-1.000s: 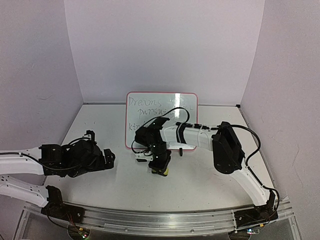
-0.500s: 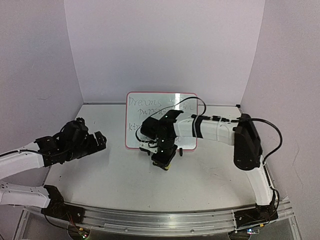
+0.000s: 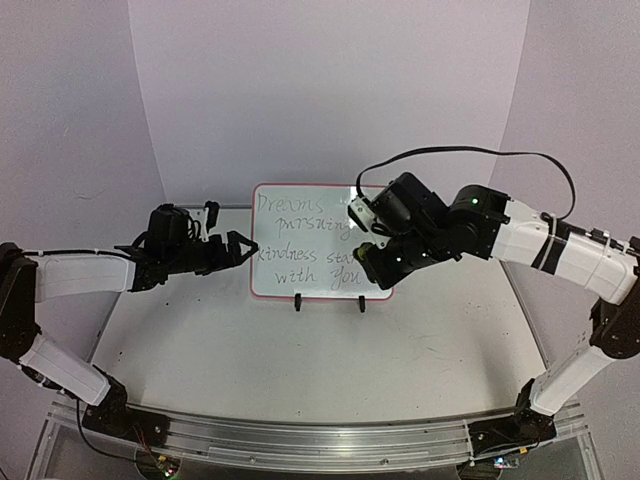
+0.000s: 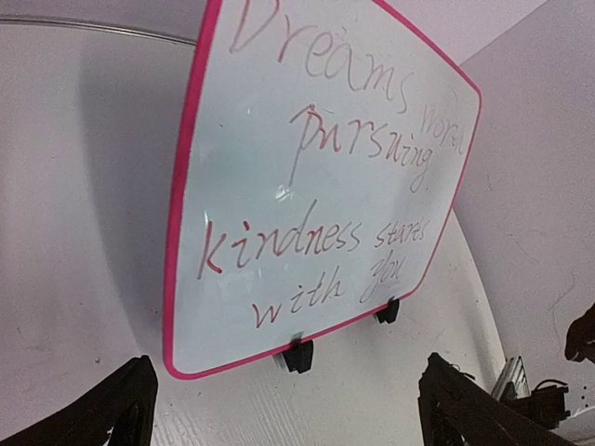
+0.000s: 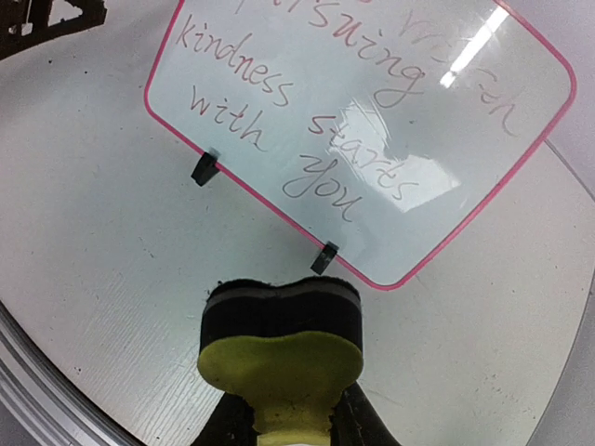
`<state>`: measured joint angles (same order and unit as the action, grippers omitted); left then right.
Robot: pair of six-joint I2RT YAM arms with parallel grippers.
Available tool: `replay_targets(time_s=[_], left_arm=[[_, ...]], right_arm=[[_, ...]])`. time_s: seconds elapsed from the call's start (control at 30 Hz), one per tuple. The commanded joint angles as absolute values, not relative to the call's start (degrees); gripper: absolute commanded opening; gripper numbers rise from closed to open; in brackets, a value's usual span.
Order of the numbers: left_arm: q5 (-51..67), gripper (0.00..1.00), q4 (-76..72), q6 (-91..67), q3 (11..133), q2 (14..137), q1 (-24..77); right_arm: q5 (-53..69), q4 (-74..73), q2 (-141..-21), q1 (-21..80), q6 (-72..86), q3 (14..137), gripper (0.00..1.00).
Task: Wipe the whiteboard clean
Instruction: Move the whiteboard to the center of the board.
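The whiteboard (image 3: 303, 243) stands upright on two small black feet at the back of the table, with a pink frame and several lines of handwriting. It fills the left wrist view (image 4: 316, 186) and shows in the right wrist view (image 5: 372, 111). My left gripper (image 3: 240, 249) is open and empty, just off the board's left edge; its fingertips (image 4: 125, 409) flank the board's lower part. My right gripper (image 3: 368, 258) is shut on a yellow-and-black eraser block (image 5: 282, 339), held in the air in front of the board's lower right part (image 3: 360, 252).
Lilac walls close in the table at the back and both sides. A metal rail (image 3: 320, 440) runs along the near edge. The right arm's black cable (image 3: 450, 152) arcs above the board. The white tabletop (image 3: 320, 360) lies in front of the board.
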<state>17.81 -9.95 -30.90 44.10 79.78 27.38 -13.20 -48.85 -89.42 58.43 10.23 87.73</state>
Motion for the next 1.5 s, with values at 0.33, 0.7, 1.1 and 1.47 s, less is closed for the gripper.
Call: replay_targets(time_s=[0.33,0.7,1.1,1.47], left_arm=[[5.3,1.0,-9.4,-29.2,58.7,98.8,46.9],[-7.5,0.94,2.5,-27.0,67.7,107.4,51.1],[-11.4,0.72,7.5,-31.8,69.0,110.6,52.8],[-15.4,0.54,9.9,-34.7,72.6,114.6,52.9]], right_arm=[[-26.5,-45.8,-81.1,58.6,17.4,79.7,0.0],[-27.6,-45.9,-77.6,58.6,19.1,77.4,0.0],[-27.2,-45.8,-78.9,58.6,19.0,78.1,0.0],[-26.6,-44.7,-78.7,58.6,18.2,77.6,0.0]])
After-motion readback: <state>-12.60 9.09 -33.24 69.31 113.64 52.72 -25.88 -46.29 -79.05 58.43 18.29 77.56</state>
